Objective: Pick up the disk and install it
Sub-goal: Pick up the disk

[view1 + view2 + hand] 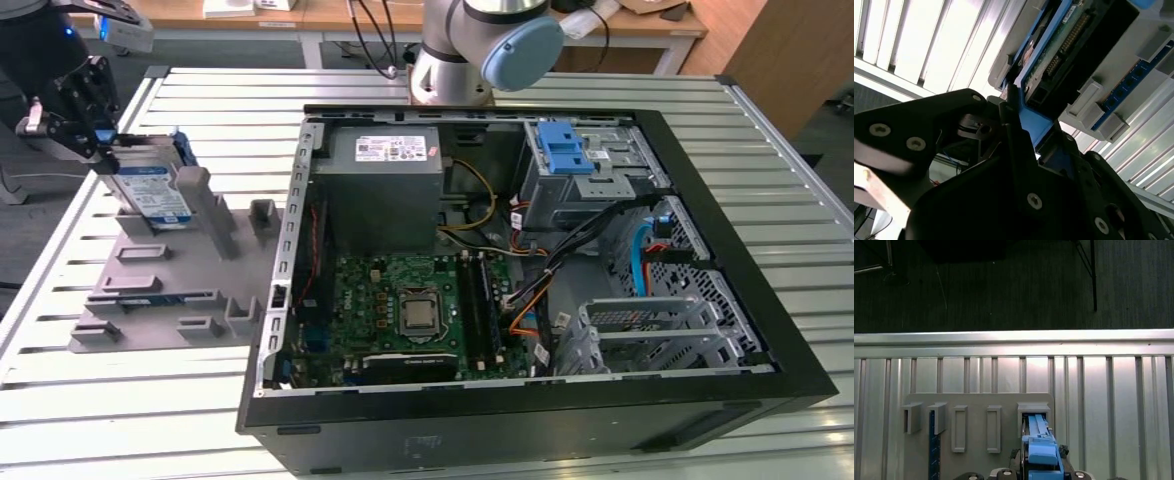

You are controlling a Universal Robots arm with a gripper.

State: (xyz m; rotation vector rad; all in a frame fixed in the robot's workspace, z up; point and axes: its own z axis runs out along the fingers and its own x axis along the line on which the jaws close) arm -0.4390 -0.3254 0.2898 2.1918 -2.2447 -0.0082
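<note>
silver disk (150, 192) clamped between gripper (103, 150) fingers (1015, 132)

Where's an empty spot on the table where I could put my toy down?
Bare table shows at the exterior view's right of the computer case, and at that view's left, in front of the grey holder. It's crowded inside the case and where the gripper is at the disk.

Glare whitens the slatted table (929, 45), leaving the black pincer (1034, 125) a shadowed silhouette against it.
</note>
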